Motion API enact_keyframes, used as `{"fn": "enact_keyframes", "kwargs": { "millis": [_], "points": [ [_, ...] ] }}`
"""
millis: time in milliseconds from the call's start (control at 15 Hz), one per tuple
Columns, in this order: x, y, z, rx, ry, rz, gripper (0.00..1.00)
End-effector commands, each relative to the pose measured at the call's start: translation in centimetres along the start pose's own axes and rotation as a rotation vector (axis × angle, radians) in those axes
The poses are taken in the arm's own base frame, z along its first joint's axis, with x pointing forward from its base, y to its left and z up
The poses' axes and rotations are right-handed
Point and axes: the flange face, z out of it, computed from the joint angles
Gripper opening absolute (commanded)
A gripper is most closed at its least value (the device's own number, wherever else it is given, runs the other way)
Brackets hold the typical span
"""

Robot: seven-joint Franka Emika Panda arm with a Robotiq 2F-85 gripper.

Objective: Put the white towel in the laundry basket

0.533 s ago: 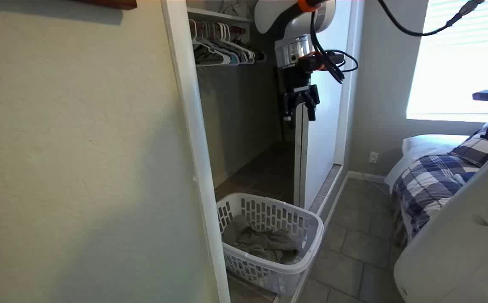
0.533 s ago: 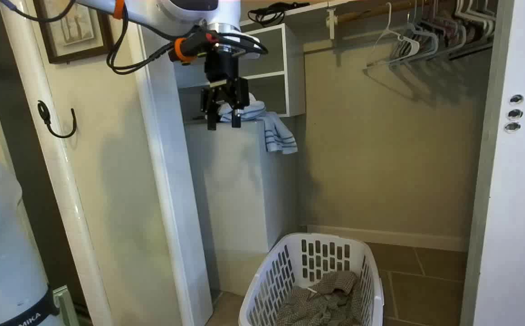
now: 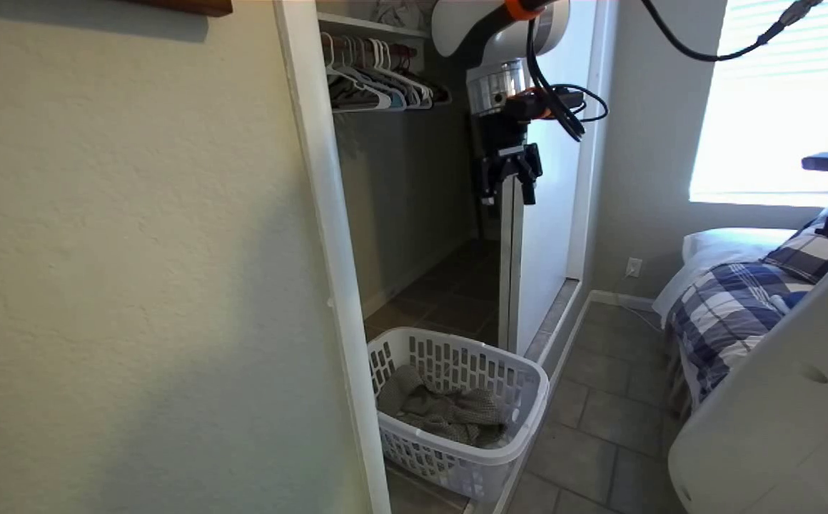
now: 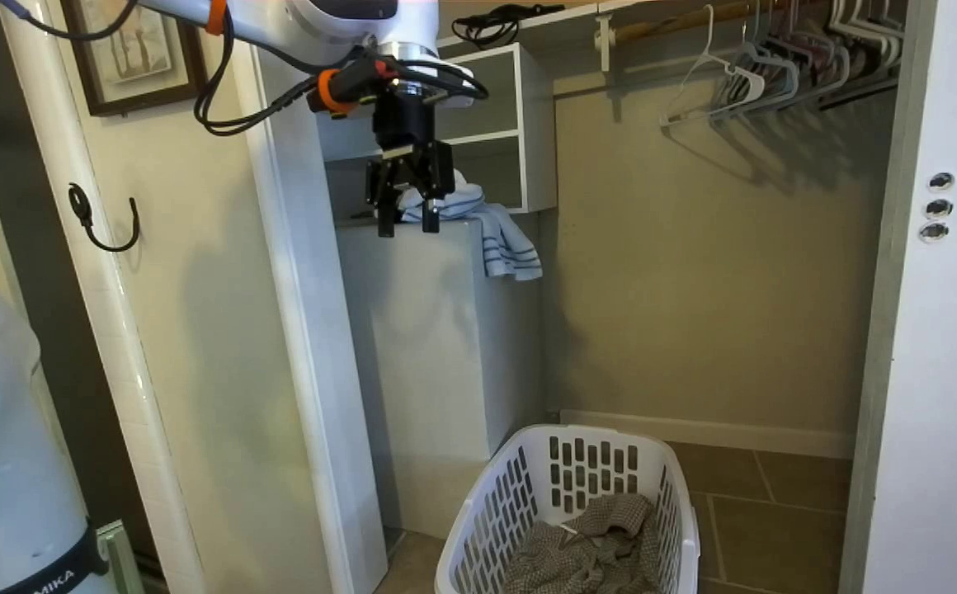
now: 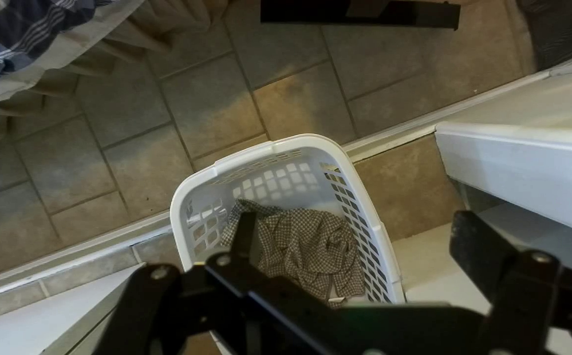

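Note:
The white towel with blue stripes (image 4: 510, 243) lies bunched on top of a white cabinet, one end hanging over its edge. In an exterior view it is partly behind my gripper (image 4: 408, 231); it is out of the wrist view. The white laundry basket (image 4: 594, 436) stands on the floor, also in an exterior view (image 3: 485, 475) and the wrist view (image 5: 380, 236). A brown checked cloth (image 5: 305, 241) lies in it. My gripper is open and empty, pointing down high above the floor; it also shows in an exterior view (image 3: 507, 200) and the wrist view (image 5: 355, 219).
The white cabinet (image 4: 412, 330) stands against the closet's side, with a shelf unit (image 4: 538, 124) above. Hangers (image 4: 734, 82) hang on a rod. A white closet door (image 3: 549, 235) and door frame (image 3: 335, 235) bound the opening. A bed (image 3: 728, 314) stands nearby.

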Motion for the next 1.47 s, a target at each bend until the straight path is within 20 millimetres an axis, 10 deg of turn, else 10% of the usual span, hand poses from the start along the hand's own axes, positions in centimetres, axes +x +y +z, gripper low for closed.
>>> {"fn": "enact_keyframes", "kwargs": {
  "millis": [0, 800, 1400],
  "points": [
    [0.0, 0.0, -0.1, 0.000, -0.001, 0.000, 1.00],
    [8.3, -0.3, -4.1, 0.149, 0.456, 0.061, 1.00],
    [17.8, -5.6, -8.0, 0.429, 0.684, -0.198, 1.00]
  ]
}}
